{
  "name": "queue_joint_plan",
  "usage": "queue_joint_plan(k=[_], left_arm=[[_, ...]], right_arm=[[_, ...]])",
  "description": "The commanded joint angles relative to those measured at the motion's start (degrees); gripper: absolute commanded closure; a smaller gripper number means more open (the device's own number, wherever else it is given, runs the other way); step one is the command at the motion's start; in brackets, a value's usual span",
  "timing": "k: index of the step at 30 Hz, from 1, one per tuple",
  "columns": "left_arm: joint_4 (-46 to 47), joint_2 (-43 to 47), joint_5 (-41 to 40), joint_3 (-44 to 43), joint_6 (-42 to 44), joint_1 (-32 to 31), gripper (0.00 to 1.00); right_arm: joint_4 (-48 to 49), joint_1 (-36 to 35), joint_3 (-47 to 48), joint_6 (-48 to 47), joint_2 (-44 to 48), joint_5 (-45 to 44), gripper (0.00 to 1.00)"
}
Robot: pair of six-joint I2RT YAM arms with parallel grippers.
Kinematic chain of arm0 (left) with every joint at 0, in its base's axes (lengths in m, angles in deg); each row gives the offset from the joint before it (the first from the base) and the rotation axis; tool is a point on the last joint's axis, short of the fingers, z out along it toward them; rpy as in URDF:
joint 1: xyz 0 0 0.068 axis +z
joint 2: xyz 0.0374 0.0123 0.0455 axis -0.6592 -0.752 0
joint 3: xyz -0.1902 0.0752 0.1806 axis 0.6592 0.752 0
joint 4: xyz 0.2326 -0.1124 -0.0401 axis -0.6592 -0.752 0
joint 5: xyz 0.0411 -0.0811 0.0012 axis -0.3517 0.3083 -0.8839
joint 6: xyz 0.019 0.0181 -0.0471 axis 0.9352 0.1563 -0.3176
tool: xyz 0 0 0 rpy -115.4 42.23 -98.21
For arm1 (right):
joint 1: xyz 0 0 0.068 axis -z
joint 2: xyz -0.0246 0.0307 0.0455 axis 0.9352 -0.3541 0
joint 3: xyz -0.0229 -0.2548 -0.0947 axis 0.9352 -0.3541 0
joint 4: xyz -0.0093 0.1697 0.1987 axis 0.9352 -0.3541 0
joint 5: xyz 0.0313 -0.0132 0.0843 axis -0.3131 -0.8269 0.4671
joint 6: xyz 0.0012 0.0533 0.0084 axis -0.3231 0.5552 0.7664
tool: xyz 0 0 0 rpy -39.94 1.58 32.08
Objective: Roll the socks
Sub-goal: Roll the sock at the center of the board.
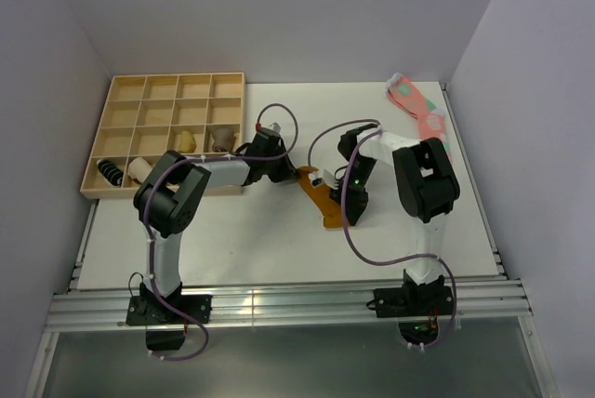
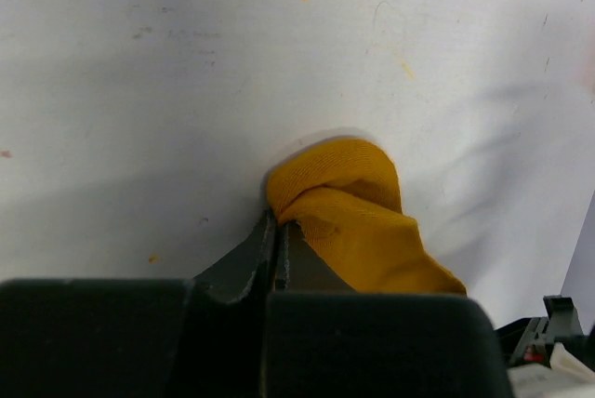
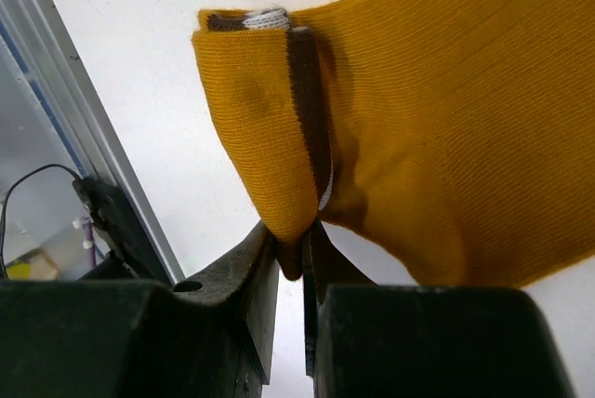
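Mustard-orange sock (image 1: 325, 210) lies on the table (image 1: 242, 235), one bunched end pinched in the left gripper (image 2: 278, 231), its folded brown-striped cuff clamped by the right gripper (image 3: 292, 245).

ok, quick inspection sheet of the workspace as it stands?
Surface: white table, few small specks.
Job's things: mustard sock mid-table, cuff end folded over.
Clutter: pink sock far right corner; wooden tray far left, sock bundles in near compartments.
Grippers: left gripper shut on the sock's bunched end; right gripper shut on the folded cuff.
Cables: purple cables loop off both arms.
Surroundings: grey walls; aluminium rails near edge.
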Motion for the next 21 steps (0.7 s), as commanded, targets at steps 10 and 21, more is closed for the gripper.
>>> queue_joint_plan(k=[10,21], left_arm=[[5.42,6.05,-7.08,5.89,0.36,-0.19,0.96],[10.25,12.99,-15.42,12.56,1.76,-6.60,0.72]], right_arm=[[-9.92,-0.36,5.64,0.54,-6.81,0.61,0.96],[-11.76,-0.36,7.66,1.69,-9.27,0.34,0.96]])
